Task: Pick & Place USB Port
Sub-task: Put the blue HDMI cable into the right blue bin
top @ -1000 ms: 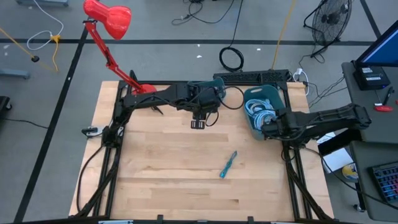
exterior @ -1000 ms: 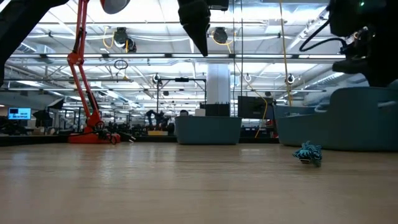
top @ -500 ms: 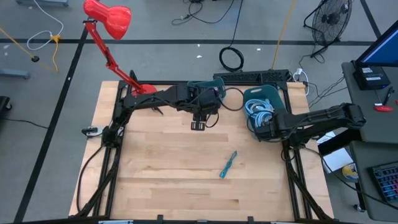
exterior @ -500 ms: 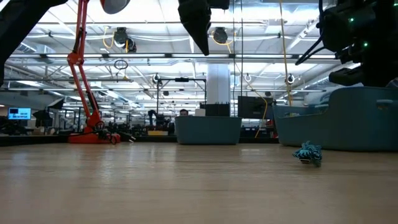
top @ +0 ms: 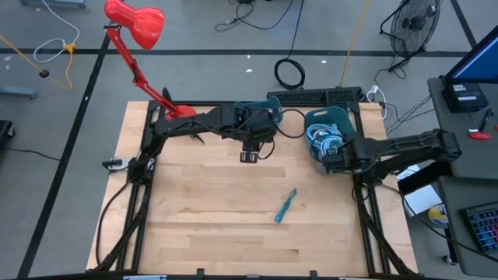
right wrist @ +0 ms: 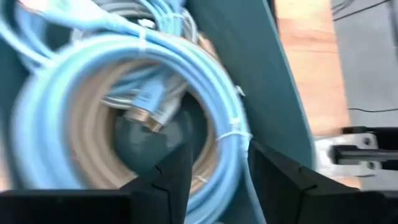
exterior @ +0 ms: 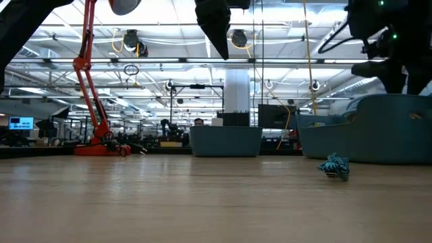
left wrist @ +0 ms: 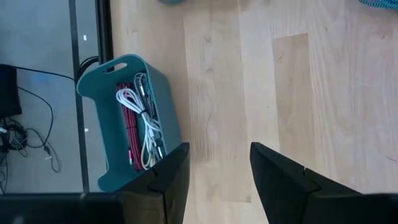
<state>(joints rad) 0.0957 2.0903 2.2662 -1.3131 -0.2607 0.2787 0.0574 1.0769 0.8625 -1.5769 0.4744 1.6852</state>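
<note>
Right gripper (right wrist: 214, 171): positioned over the teal bin (top: 325, 118) at the right rear of the tabletop (top: 202, 210). In the right wrist view its two fingers (right wrist: 168, 177) stand apart with a gap between them and hold nothing. Directly beyond them lies a coil of light blue cable (right wrist: 155, 74) wound together with a tan cable, filling the bin's interior. A pale connector end shows inside the coil; its type cannot be confirmed. In the high view the right arm reaches in from the right edge, the gripper (top: 327, 159) sitting at the bin's near end.

Left gripper (top: 247, 156): suspended above the rear centre of the tabletop, well clear of the surface. In the left wrist view its fingers (left wrist: 165, 180) are parted and empty, with bare wood showing between them. That view also takes in a second teal bin (left wrist: 127, 121) holding red and white cables (left wrist: 140, 124).

Loose item: a teal braided cable (top: 285, 205) lies on the tabletop forward of centre, well apart from both grippers and from the bins. In the low view it appears as a small teal bundle (exterior: 335, 165) resting on the wood in front of the bin.

Other fixtures: a red desk lamp (top: 134, 22) stands clamped at the left rear corner.
</note>
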